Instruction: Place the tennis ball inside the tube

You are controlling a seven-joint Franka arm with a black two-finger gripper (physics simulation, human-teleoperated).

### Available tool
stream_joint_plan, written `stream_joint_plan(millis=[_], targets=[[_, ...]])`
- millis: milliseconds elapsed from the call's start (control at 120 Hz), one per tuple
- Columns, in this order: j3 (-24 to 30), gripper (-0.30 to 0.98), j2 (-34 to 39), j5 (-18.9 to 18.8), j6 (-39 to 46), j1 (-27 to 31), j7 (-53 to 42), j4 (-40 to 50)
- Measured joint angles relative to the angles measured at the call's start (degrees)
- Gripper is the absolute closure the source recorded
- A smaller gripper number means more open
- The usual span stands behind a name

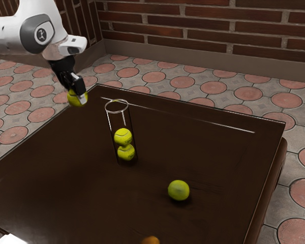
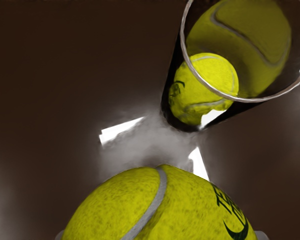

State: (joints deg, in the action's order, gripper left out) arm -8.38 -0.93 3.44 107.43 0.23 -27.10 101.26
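**Ball in the grip, tube off to the side: it's all about the sideways carry**

And here we are, the end effector (image 1: 80,96) closed around a tennis ball (image 1: 77,99), a finger on either flank, held aloft beyond the tube's left side! The target is the clear tube (image 1: 117,112), standing upright on the worktop (image 1: 81,188), its open mouth facing straight up. In the exterior view it lies to the right of the gripped ball, close by but apart, so the ball isn't over the opening. That offset is the whole play: I'd call for a level move toward the rim, centre over centre, then a straight drop along the tube's vertical axis. Come down early and the ball could clip that rim and tip the tube!

Look at the textures! Fuzzy yellow-green felt, a pale curving seam, dark lettering on the held ball; against it, smooth see-through walls ringed by a thin, pale, round lip. Inside, an upper ball (image 1: 123,136) sits atop a lower ball (image 1: 125,152), with room above them, it seems, for another. The worktop is dark brown and flat, with a loose ball (image 1: 178,190) out on it and an orange, rounded object (image 1: 151,240) at the exterior view's edge. Behind, rough red-brown brick (image 1: 193,28); underfoot, round pink tiles (image 1: 184,82) set in grey!
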Motion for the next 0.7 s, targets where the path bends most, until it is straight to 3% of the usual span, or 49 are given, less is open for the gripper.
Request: stream_joint_plan(millis=[333,700], targets=[[2.6,0.42,-11.7,0.9,-5.8,-1.9,-0.9,-14.9],[3.3,0.42,-17.7,3.9,-6.4,-3.1,-1.5,-20.1]])
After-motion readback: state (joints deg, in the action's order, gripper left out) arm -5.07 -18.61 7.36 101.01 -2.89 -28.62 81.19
